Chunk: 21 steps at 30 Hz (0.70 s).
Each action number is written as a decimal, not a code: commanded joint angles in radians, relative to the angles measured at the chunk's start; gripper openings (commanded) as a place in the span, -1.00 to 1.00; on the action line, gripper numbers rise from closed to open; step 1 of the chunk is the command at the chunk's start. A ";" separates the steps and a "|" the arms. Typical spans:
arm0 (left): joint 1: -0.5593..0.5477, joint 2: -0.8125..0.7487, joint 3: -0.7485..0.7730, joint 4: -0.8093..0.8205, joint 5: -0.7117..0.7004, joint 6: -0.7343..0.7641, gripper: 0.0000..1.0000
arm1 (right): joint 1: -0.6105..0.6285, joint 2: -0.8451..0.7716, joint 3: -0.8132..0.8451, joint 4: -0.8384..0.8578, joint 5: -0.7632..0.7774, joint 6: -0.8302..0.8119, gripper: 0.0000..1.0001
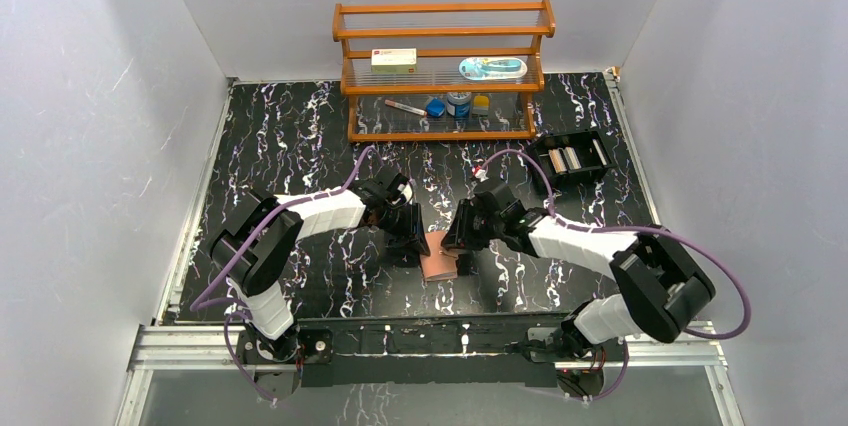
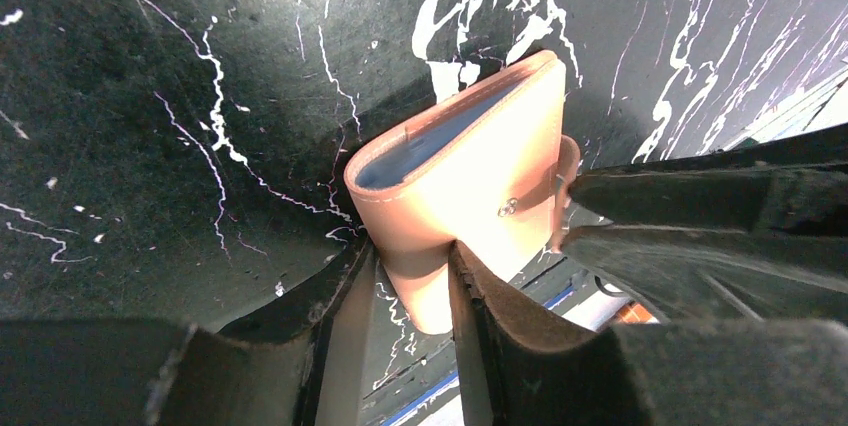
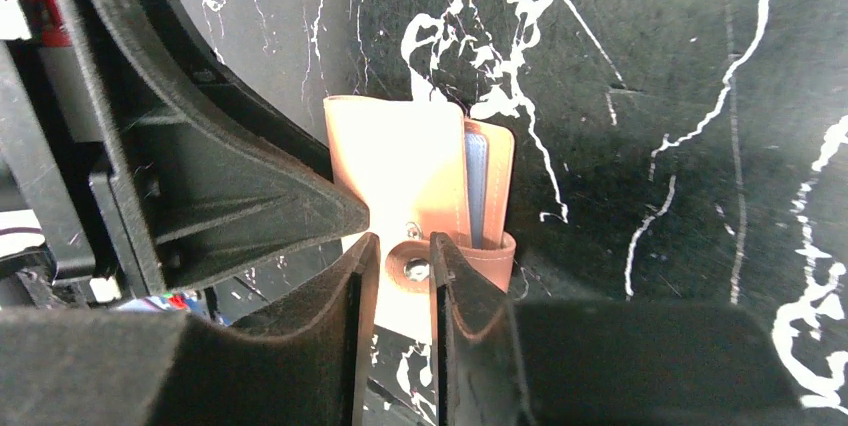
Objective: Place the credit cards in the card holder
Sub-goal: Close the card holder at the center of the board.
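Observation:
The card holder (image 1: 438, 266), a tan-pink leather wallet, stands partly open on the black marbled table between my two grippers. Bluish sleeves (image 2: 440, 141) show inside it. My left gripper (image 2: 412, 261) is shut on the lower edge of the card holder (image 2: 470, 186). My right gripper (image 3: 400, 246) faces it from the other side. Its jaws stand narrowly apart round the snap tab (image 3: 412, 268), with a sliver of gap on the left. Several whitish credit cards (image 1: 566, 157) stand in a black tray far right.
The black compartment tray (image 1: 592, 136) sits at the back right. A wooden shelf (image 1: 445, 34) at the back holds a white box with a red label (image 1: 393, 60) and small items. Grey walls close in on three sides.

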 commanded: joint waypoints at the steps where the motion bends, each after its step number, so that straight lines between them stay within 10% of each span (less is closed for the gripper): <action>1: -0.006 0.002 0.010 -0.065 0.007 0.038 -0.38 | 0.003 -0.069 0.035 -0.082 0.049 -0.064 -0.30; 21: -0.005 -0.013 0.006 -0.079 -0.008 0.029 -0.39 | 0.010 -0.126 0.006 -0.113 0.049 -0.030 -0.31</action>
